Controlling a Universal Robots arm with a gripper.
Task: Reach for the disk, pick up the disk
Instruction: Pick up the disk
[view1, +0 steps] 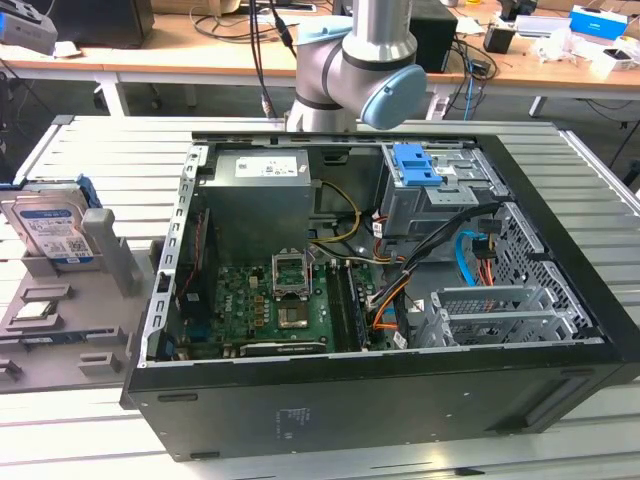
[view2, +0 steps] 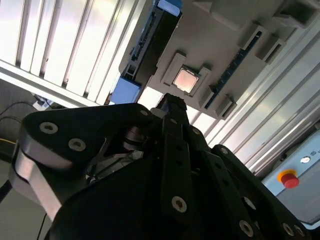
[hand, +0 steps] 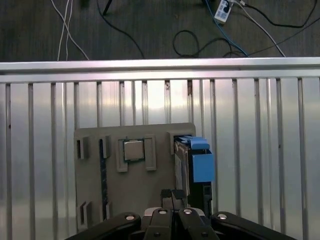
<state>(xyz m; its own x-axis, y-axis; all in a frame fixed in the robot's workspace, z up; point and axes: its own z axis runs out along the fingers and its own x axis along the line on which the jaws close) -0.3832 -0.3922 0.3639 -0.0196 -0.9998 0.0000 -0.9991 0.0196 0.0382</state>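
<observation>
The disk (view1: 48, 232) stands on edge in a grey holder (view1: 112, 262) on the slatted table, at the exterior view's left; its white-and-blue label faces the camera. In both wrist views I look down on its thin edge and blue rails (hand: 194, 167) (view2: 150, 45). My gripper (hand: 172, 196) (view2: 172, 102) hangs well above the holder, fingers together with nothing between them. Its tips line up between the disk and the small square chip (hand: 134, 149), apart from both.
An open black computer case (view1: 380, 400) fills the middle of the table, with a blue latch (view1: 415, 165) on its drive cage. The arm's elbow (view1: 350, 70) rises behind the case. A red stop button (view2: 288, 178) sits off the table. Cables lie on the floor (hand: 200, 40).
</observation>
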